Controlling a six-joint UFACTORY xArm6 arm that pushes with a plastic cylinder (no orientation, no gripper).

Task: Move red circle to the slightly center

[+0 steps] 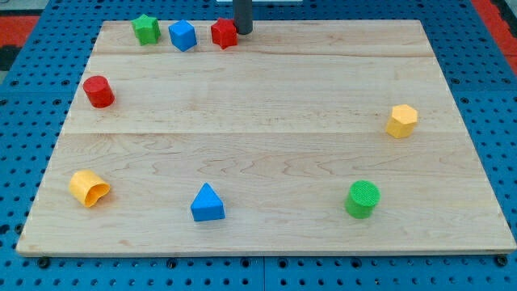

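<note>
The red circle (98,91), a short red cylinder, sits near the board's left edge in the upper half of the view. My tip (242,31) is at the view's top, just right of a red star-like block (224,33) and touching or nearly touching it. The tip is far to the upper right of the red circle.
A green star (146,29) and a blue cube (182,35) stand left of the red star along the top edge. A yellow hexagon (401,120) is at the right, a green cylinder (363,199) at lower right, a blue triangle (208,203) at bottom centre, a yellow block (88,187) at lower left.
</note>
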